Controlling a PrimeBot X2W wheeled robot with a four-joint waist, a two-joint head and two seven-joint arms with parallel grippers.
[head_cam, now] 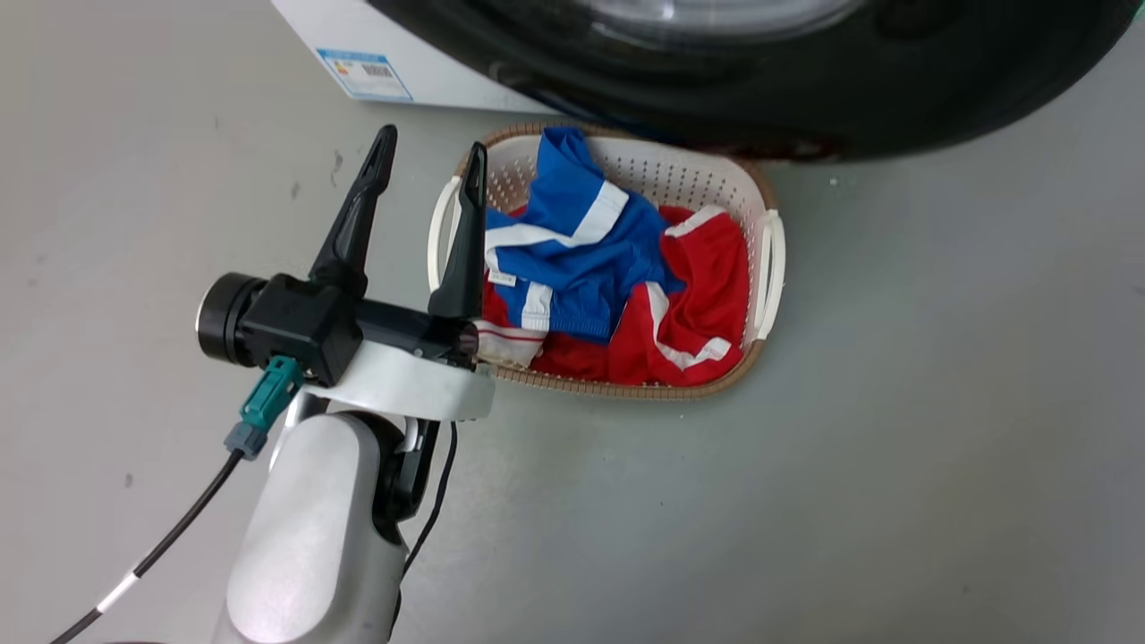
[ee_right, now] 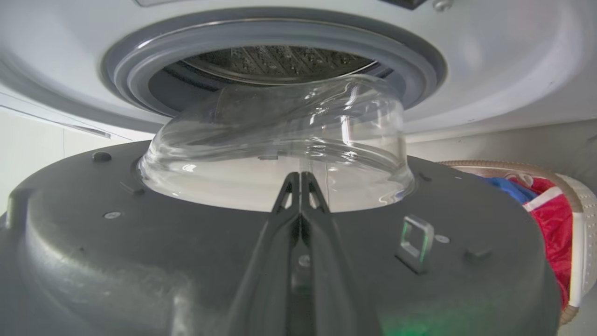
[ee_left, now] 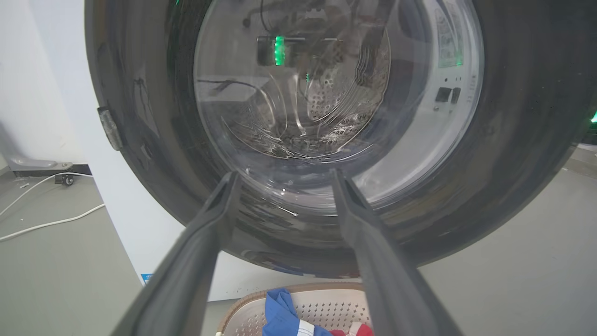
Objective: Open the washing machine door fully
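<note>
At Drum Mouth: Door Handling

Find washing machine door [ee_left: 513, 140] swung partway off washing machine [head_cam: 429, 54], above laundry basket [head_cam: 767, 250]. Note left gripper [head_cam: 433, 143] fingers [head_cam: 353, 215] spread, facing outer face; right gripper [ee_right: 301, 176] fingers [ee_right: 280, 242] pressed together at inner face. Expect heavy, rigid, slick. Push dark surround, not glass bowl [ee_right: 280, 140].

Grey floor [head_cam: 894, 465] being lit softly and evenly, white cables [ee_left: 51, 223] being laid across it, pale wall [ee_left: 11, 70] being glimpsed behind

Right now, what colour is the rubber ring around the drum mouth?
Grey. The ring shows best in the right wrist view.
</note>
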